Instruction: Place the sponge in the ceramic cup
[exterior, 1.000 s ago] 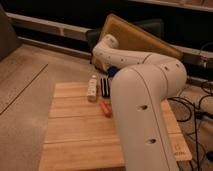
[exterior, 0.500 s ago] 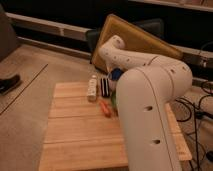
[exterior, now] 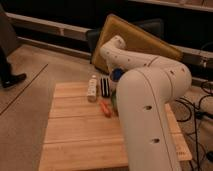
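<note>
Tool (exterior: 115, 70) sits mostly hidden behind arm (exterior: 147, 100), by blue wrist cap.

1. Worktop (exterior: 75, 135): pale wooden planks, matt.
2. Arm (exterior: 150, 100) over the worktop's right side: smooth white plastic shell with a slight sheen.
3. End effector (exterior: 114, 70), at the worktop's far edge: same white finish.
4. Wrist cap, there too: matt blue.
5. Ceramic cup (exterior: 114, 100): glossy green.

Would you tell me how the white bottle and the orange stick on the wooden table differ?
The white bottle is pale and thick; the orange stick is thin and bright. The bottle lies toward the far edge, the stick nearer the middle, at a slant. Both lie flat on the table. The gripper is by the blue wrist cap, partly hidden by the arm.
</note>
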Controlling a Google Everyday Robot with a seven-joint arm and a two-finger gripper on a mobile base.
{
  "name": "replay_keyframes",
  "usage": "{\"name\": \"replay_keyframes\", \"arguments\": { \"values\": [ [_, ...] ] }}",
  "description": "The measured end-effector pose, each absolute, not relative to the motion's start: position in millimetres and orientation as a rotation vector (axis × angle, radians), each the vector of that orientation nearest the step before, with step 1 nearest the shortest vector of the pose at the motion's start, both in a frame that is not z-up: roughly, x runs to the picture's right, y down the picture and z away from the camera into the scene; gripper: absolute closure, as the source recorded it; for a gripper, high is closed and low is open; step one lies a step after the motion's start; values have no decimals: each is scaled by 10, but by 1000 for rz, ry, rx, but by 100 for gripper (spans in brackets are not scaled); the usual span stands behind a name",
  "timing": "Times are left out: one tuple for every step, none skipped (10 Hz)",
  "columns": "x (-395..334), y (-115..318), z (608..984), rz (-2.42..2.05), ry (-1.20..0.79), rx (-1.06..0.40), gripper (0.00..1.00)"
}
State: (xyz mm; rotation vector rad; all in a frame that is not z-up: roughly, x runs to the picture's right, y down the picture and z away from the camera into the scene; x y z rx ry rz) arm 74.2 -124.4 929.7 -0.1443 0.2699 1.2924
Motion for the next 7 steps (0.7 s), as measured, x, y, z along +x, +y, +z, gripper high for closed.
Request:
{"name": "replay_keyframes", "arguments": {
  "values": [
    [730,-1255,9293,1292,266,-147,22],
    [715,-1257,9294,1289,264,-151,22],
    [696,-1262,9292,1287,261,-155,22],
    [674,-1255,9294,1287,257,-161,22],
    [640,-1248,9290,1287,250,-170,22],
    [610,-1247,9267,1290,244,-179,22],
    [586,-1257,9236,1295,238,-186,22]
  ]
}}
